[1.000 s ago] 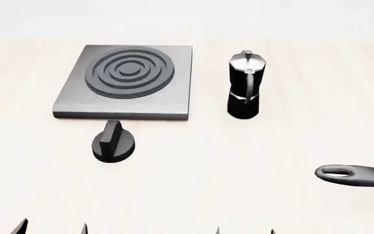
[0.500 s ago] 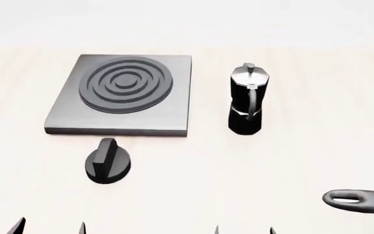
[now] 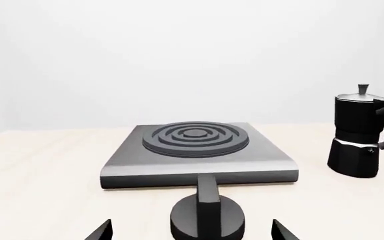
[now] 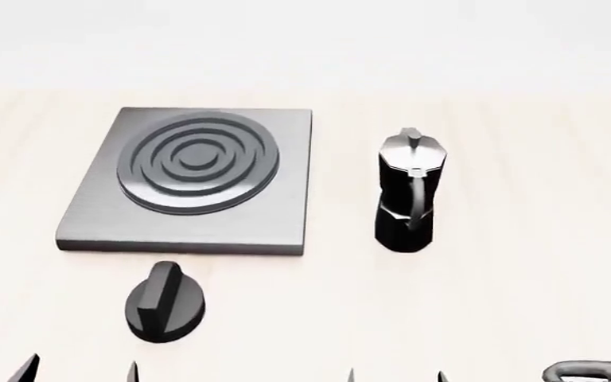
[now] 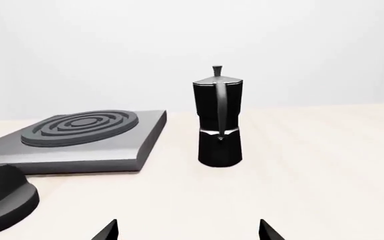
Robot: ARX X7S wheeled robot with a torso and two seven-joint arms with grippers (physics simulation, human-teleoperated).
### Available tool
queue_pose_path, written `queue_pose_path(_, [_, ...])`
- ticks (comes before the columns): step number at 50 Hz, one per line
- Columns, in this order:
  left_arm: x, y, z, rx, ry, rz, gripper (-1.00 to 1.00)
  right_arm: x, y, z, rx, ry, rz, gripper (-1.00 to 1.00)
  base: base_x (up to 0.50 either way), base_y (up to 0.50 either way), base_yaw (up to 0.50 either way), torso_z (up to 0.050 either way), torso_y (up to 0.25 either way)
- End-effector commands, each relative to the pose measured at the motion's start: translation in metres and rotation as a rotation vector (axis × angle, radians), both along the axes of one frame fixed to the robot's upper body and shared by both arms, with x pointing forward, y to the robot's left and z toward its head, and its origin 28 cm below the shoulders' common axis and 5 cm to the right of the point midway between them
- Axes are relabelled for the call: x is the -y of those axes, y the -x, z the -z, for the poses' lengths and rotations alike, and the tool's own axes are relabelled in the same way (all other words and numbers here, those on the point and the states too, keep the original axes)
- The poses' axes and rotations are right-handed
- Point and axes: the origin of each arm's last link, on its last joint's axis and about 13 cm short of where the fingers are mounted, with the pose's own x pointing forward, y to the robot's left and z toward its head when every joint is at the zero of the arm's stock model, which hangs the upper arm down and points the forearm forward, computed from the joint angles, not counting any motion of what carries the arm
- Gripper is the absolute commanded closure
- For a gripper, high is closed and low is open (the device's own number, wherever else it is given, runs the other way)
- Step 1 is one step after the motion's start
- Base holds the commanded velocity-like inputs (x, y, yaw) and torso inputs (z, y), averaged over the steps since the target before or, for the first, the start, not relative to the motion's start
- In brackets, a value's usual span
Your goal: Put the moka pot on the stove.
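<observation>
Moka pot (image 4: 410, 193) upright beside stove (image 4: 194, 181)

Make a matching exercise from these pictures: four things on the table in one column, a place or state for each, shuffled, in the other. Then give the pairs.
Things:
1. moka pot
2. stove
3. black knob
4. pan handle

Places or states:
A. only its end shows, at the head view's lower right corner
B. flat plate with nothing on its ring burner
C. upright on the table, right of the plate
D. on the table, in front of the plate's near edge

Pairs: 1-C, 2-B, 3-D, 4-A
</observation>
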Motion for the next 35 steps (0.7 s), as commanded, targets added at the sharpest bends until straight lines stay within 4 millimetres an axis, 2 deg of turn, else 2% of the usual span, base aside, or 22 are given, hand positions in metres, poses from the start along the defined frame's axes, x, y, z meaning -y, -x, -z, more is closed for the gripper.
queue_pose_path(1, [0.0,0.0006,-0.0006,-0.013,0.015,-0.002,-1.0,-0.0009,-0.0007,-0.0003,0.008,0.009,-0.007,-1.0,0.19,0.0,0.0,0.0,0.0])
queue_pose_path(35, [0.0003,-0.0008,0.0006,-0.018,0.011,0.002,-1.0,-0.0012,-0.0021,0.002,0.001,0.004,-0.008,-1.0,0.2,0.0,0.0,0.0,0.0])
